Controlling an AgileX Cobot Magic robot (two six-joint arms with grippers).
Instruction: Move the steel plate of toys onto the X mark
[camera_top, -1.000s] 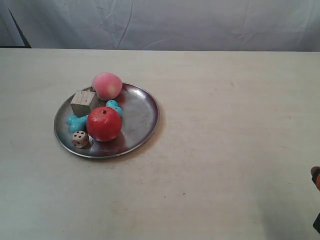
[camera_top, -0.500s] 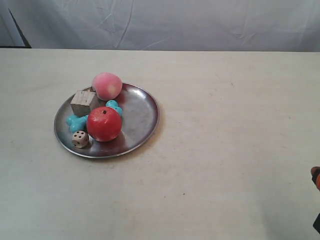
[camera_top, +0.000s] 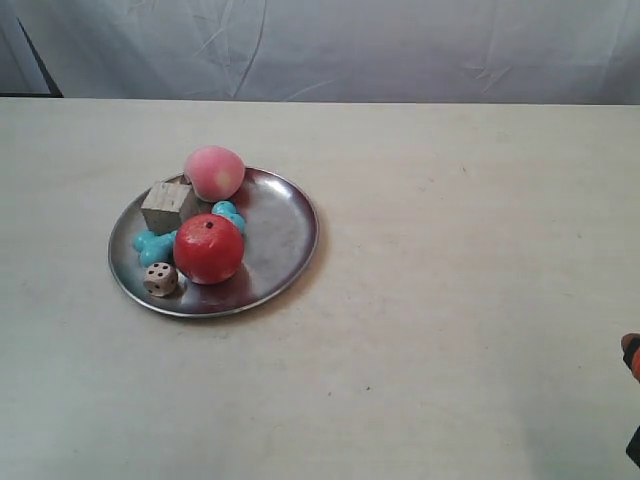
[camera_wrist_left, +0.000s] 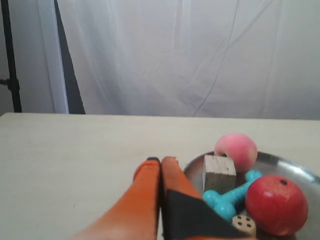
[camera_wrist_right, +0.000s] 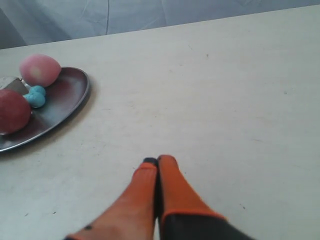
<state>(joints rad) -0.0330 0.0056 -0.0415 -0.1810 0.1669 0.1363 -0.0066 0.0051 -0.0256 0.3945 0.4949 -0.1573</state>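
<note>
Steel plate (camera_top: 285, 225) sits left of centre in the exterior view, flat on the worktop (camera_top: 460, 280). Toys (camera_top: 170, 205) crowd its left half. Left gripper (camera_wrist_left: 160, 161): fingers pressed together, empty, still well short of the plate. Right gripper (camera_wrist_right: 157, 161): same, well apart from it. Plate looks stiff, slick and thin-rimmed. Apple (camera_top: 209, 248) and peach (camera_top: 214, 172) would likely roll if it tilts. Suggest pinching the bare right rim and sliding flat. Can't make out the X mark.

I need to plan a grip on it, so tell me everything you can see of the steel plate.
The steel plate is round, shallow, shiny silver metal with a raised rim, lying flat on the pale table. A peach, apple, turquoise bone, wooden cube and die crowd one side of it; the other side is bare.
</note>
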